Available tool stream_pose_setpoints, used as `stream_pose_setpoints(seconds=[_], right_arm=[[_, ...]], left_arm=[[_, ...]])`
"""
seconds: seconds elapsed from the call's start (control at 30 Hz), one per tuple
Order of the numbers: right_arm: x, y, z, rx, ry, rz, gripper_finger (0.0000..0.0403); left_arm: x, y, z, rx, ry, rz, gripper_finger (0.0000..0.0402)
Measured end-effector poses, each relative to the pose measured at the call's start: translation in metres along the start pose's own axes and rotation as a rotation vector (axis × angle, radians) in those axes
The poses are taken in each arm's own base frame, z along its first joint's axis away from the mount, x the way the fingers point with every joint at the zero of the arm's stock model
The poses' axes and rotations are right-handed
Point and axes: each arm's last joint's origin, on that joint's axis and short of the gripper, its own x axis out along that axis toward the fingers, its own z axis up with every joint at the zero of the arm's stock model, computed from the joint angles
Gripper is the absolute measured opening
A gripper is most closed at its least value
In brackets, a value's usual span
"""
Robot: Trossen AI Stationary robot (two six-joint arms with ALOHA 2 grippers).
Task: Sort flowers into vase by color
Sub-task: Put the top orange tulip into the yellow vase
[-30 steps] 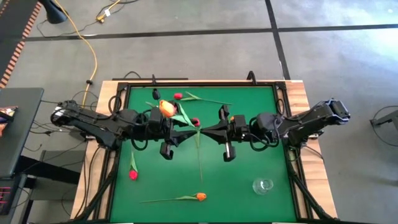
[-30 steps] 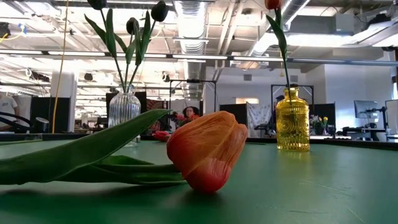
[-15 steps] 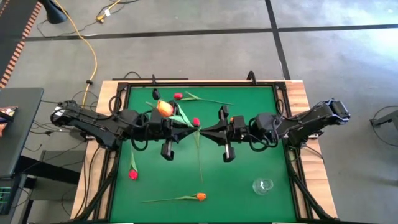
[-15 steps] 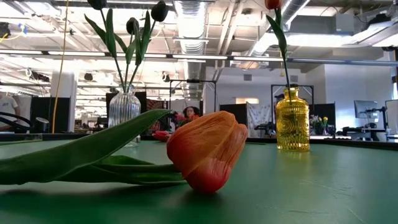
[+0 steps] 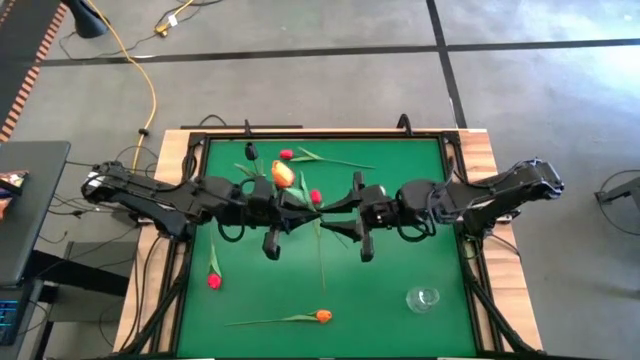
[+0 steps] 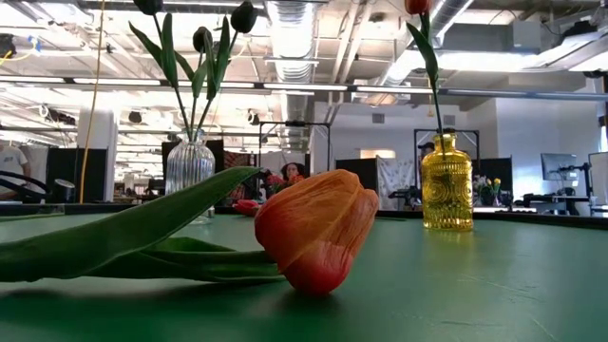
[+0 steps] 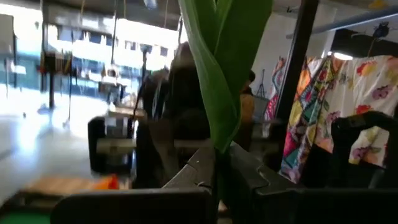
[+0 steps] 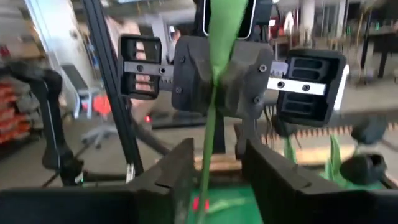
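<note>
My left gripper [image 5: 305, 200] is clamped on the stem of an orange tulip [image 5: 283, 174] held above the middle of the green table [image 5: 400, 250]. My right gripper [image 5: 330, 206] faces it, fingers [image 8: 180, 168] parted around the same stem [image 8: 208, 149], not yet closed. Another orange tulip [image 6: 318, 228] lies flat at the near edge.

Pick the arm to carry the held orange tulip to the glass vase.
Right, likely. The glass vase stands on its side, and the right gripper, open, straddles the stem of the orange tulip; the left gripper holds it.
</note>
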Motion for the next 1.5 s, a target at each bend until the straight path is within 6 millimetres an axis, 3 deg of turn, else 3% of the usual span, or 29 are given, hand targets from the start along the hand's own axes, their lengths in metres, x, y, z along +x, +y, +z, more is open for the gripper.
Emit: stream_pose_setpoints(seconds=[0.2, 0.37, 0.67, 1.1, 1.5], right_arm=[[-0.003, 0.000, 0.010, 0.022, 0.138, -0.022, 0.0236], [-0.004, 0.000, 0.010, 0.042, 0.153, -0.028, 0.0243], [0.014, -0.010, -0.003, 0.091, 0.189, -0.007, 0.0220], [0.013, -0.014, -0.006, 0.079, 0.227, -0.016, 0.0192], [0.012, -0.014, -0.010, 0.073, 0.261, -0.023, 0.0099]], left_arm=[[0.000, 0.006, -0.006, -0.074, 0.074, -0.004, 0.0000], [0.000, 0.007, -0.006, -0.074, 0.083, -0.007, 0.0000], [0.000, 0.011, -0.009, -0.069, 0.113, 0.016, 0.0000], [-0.001, 0.013, -0.019, -0.060, 0.222, 0.046, 0.0000], [0.000, 0.020, -0.017, -0.050, 0.208, 0.059, 0.0000]])
